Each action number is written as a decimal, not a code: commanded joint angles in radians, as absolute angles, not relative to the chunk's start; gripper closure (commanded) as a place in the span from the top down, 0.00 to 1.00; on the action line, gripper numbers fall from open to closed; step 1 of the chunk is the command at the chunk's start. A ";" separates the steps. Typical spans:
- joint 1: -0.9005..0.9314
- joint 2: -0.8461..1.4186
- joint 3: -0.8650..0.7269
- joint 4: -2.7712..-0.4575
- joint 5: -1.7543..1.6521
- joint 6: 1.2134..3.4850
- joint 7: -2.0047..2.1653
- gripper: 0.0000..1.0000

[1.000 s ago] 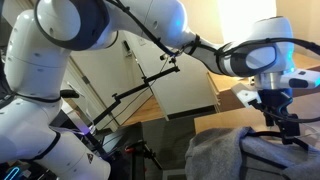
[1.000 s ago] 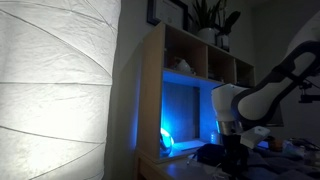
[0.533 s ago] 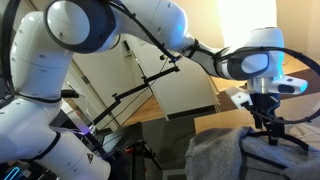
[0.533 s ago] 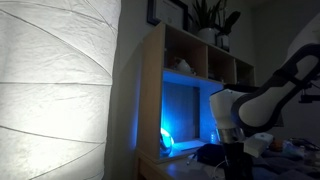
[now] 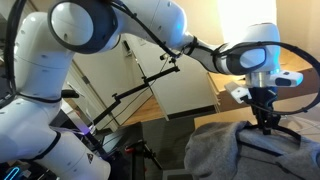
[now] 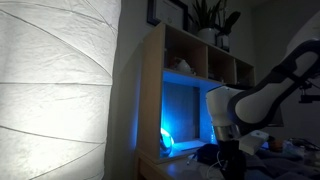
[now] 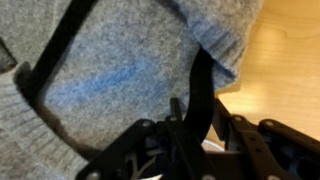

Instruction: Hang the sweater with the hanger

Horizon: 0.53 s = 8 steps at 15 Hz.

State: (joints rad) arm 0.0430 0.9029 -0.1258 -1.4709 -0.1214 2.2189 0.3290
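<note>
While the sweater covers the wooden surface, the end effector is closing on its hanger.

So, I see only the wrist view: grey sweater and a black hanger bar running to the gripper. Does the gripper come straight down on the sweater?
Observer: Yes. In an exterior view the gripper points straight down onto the top of the sweater, which lies in a mound.
Operator: And what stands behind the arm?
Observer: A wooden shelf unit, with one compartment lit blue.
Operator: Is anything on top of it?
Observer: A plant. A big white lamp shade fills the side of that view.
</note>
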 commanded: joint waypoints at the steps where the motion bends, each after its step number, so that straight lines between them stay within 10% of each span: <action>1: 0.046 0.889 -0.124 -1.438 -0.100 2.193 0.329 0.05; 8: -0.007 0.752 -0.113 -1.492 -0.036 2.247 0.304 0.08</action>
State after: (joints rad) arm 0.0172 0.8321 -0.1258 -1.4505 -0.0696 2.2240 0.3348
